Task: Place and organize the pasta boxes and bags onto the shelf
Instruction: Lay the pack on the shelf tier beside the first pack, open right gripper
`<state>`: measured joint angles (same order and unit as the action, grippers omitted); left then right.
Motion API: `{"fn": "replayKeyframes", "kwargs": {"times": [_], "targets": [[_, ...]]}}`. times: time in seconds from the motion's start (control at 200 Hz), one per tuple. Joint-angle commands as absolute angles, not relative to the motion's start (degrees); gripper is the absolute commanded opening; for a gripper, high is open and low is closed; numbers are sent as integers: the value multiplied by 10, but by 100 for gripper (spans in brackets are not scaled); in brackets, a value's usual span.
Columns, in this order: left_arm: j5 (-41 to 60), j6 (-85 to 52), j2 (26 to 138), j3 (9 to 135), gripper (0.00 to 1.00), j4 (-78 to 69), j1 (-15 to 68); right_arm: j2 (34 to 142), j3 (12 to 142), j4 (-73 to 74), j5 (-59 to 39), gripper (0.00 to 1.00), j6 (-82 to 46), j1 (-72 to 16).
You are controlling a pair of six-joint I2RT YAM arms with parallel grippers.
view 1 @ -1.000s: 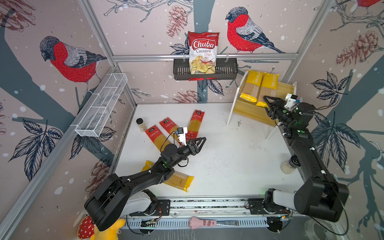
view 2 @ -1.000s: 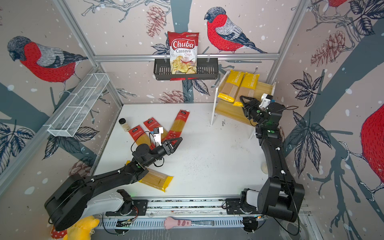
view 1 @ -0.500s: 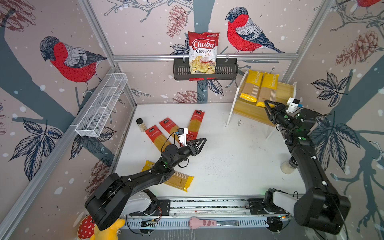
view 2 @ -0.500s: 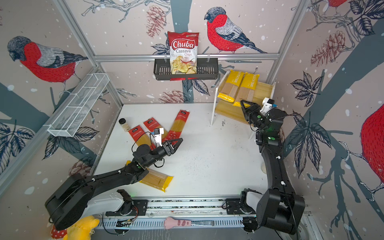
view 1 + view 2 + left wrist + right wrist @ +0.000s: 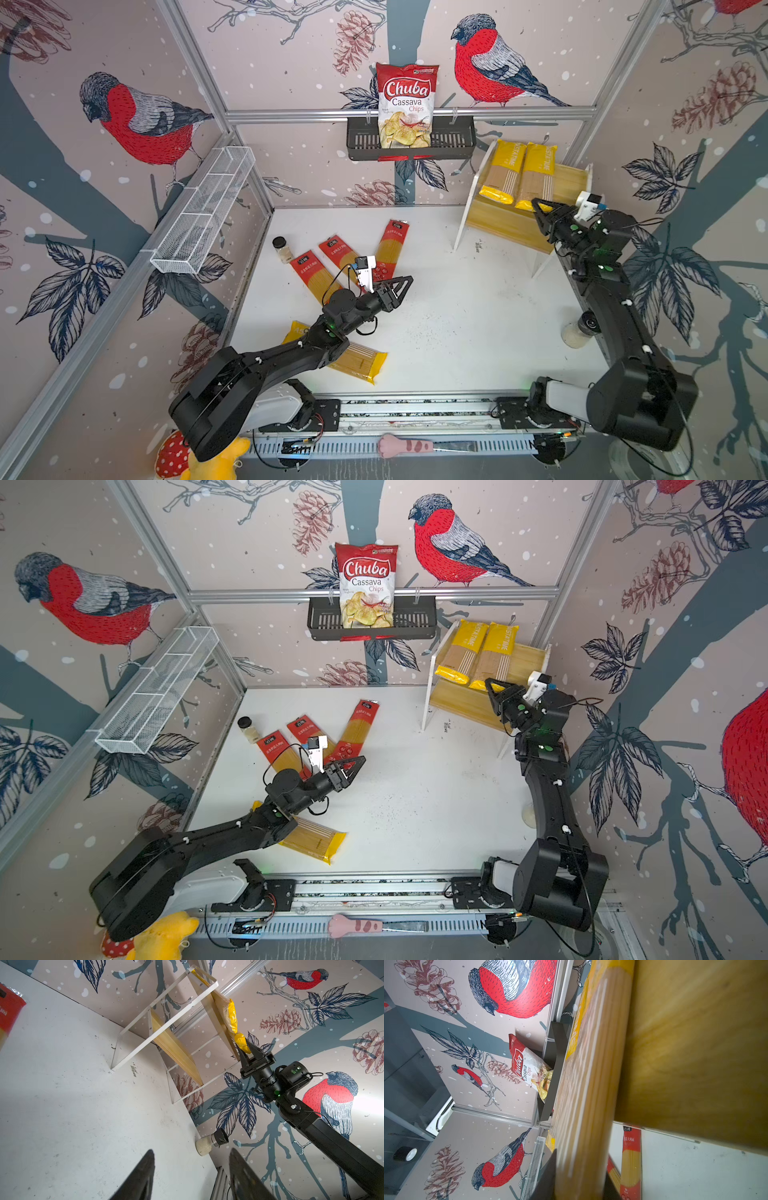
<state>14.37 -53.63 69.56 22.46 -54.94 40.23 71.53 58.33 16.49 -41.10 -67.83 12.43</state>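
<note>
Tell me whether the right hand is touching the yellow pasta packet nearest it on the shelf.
Touching. In the right wrist view the yellow pasta packet fills the space between the fingers of the right hand, with no gap on either side.

A black left robot arm [image 5: 286, 362] hid part of a long flat yellow spaghetti packet [image 5: 365, 366]. In the right wrist view a second yellow spaghetti packet [image 5: 583, 1105] was blurred, its near end cut off by the picture's edge.
</note>
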Motion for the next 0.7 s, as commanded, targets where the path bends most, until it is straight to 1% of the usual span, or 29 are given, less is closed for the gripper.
{"fn": "replayKeyframes", "kwargs": {"times": [0.0,0.16,0.45,0.56,0.65,0.695], "targets": [[143,-534,698,229,57,-572,403,715,586,199,-416,25,-678,125],[144,-534,700,230,57,-573,404,739,584,200,-416,25,-674,125],[140,-532,695,229,57,-568,405,735,578,202,-412,26,-671,125],[140,-532,698,230,57,-569,406,733,579,201,-413,29,-672,125],[142,-533,699,231,56,-570,406,730,578,201,-413,34,-674,125],[141,-532,697,232,56,-569,406,726,576,202,-413,39,-676,125]]}}
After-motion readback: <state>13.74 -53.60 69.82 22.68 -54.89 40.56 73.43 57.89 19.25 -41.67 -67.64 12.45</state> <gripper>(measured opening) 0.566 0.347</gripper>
